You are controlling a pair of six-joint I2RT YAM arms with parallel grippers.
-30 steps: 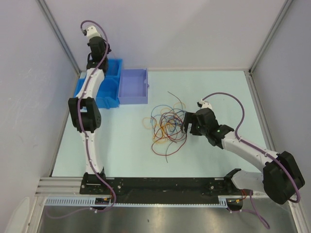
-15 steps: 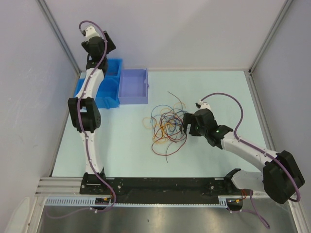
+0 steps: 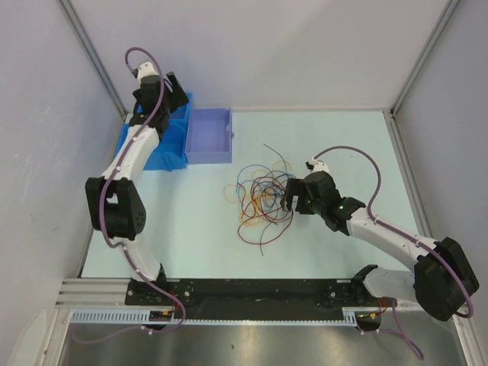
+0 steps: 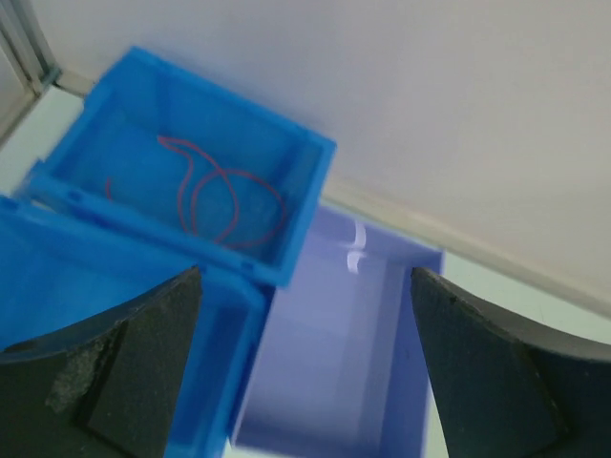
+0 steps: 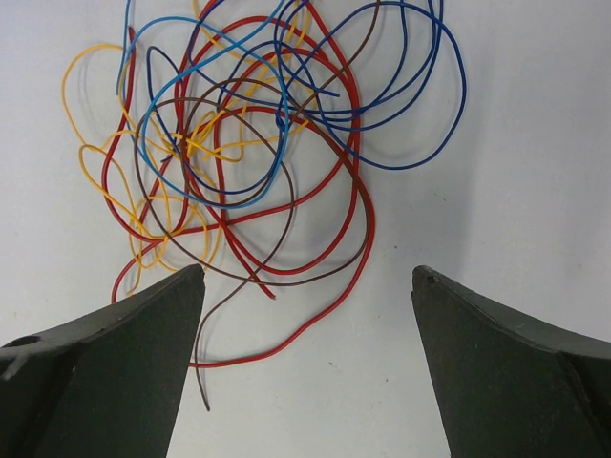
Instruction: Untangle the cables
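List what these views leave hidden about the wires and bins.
- Top view: the left arm covers much of the blue bins, so their contents are hidden.
- Top view: the wire pile is too small to trace which wire crosses which.
- Right wrist view: the top edge cuts off the pile's far side.

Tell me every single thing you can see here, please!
tangled cables: many; red, yellow, blue, light blue and brown; middle of the table.
loose red cable: one; red; inside one of the blue bins.
blue bins: two; blue; far left corner of the table.
purple tray: one; lilac; beside the blue bins.
table: one; pale green; under everything.
left gripper: one; black; open, above the bins and tray.
right gripper: one; black; open, beside the tangled cables.
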